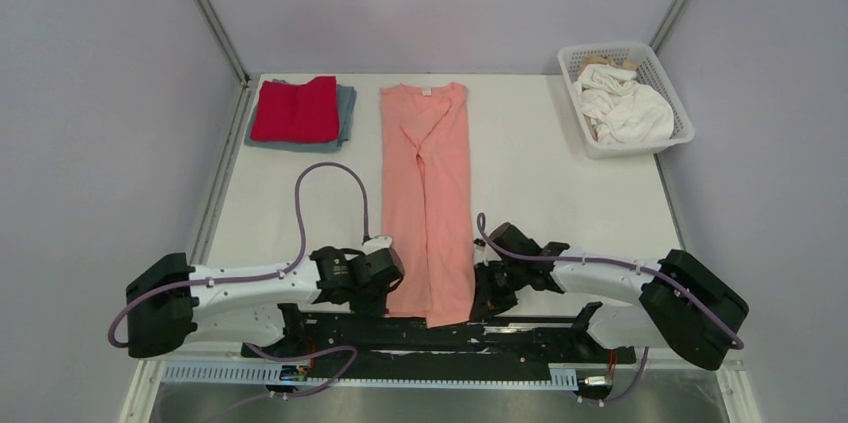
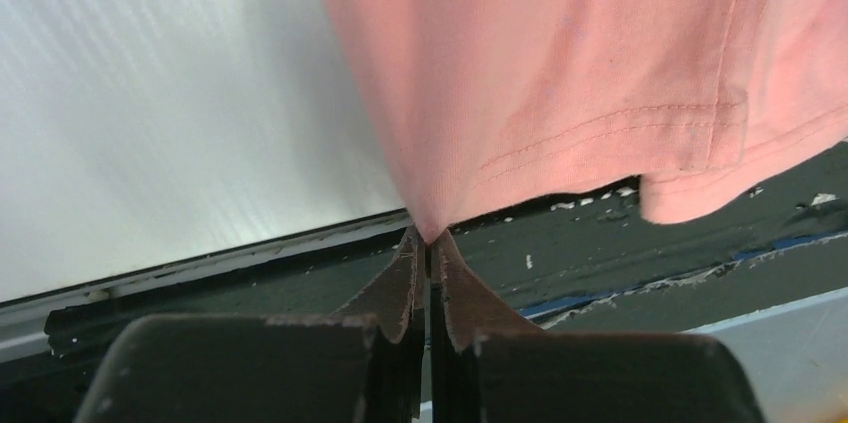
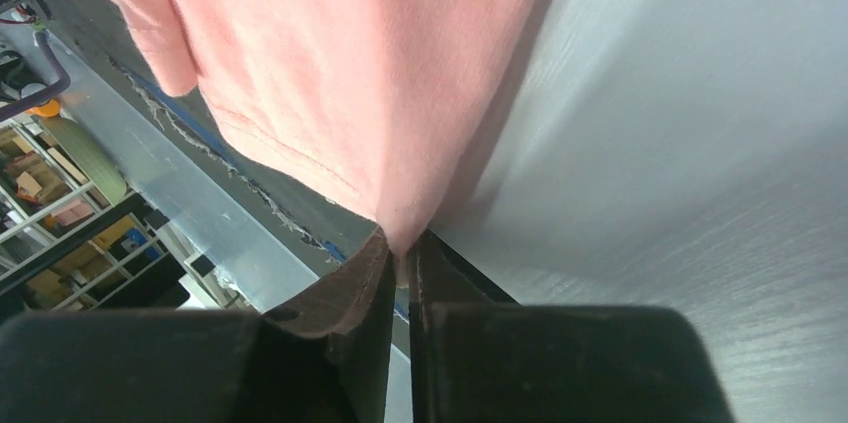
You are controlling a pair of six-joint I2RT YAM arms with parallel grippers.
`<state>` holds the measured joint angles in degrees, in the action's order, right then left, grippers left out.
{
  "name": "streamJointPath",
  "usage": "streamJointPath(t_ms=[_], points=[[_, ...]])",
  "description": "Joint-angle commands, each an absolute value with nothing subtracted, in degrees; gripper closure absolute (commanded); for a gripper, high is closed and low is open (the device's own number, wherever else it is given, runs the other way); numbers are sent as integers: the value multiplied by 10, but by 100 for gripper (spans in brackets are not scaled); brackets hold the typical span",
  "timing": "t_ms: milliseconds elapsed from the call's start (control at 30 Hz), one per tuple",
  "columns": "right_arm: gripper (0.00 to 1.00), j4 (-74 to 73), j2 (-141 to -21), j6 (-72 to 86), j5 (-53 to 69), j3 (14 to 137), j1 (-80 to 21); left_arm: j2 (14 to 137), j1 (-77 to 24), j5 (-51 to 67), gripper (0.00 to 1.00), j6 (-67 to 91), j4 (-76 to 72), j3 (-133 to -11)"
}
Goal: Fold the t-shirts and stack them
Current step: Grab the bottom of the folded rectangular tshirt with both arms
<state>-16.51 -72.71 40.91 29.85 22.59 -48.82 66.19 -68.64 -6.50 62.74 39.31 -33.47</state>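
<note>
A salmon-pink t-shirt lies as a long narrow strip down the middle of the table, sides folded in, collar at the far end, hem over the near edge. My left gripper is shut on its near left edge; the left wrist view shows the cloth pinched at the fingertips. My right gripper is closing on its near right edge, with the cloth between the fingertips in the right wrist view. A folded red t-shirt lies on a folded grey-blue t-shirt at the far left. White t-shirts fill the basket.
A white mesh basket stands at the far right corner. A black rail runs along the near table edge under the hem. Grey walls enclose the table on three sides.
</note>
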Motion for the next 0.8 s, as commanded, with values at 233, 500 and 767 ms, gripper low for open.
streamJointPath(t_ms=[233, 500, 767], points=[[96, -185, -663, 416, 305, 212, -490, 553, -690, -32, 100, 684, 388, -258], [97, -184, -638, 397, 284, 279, -488, 468, -689, -131, 100, 658, 381, -296], [97, -185, -679, 345, 205, 393, -440, 510, -552, -164, 100, 548, 285, -343]])
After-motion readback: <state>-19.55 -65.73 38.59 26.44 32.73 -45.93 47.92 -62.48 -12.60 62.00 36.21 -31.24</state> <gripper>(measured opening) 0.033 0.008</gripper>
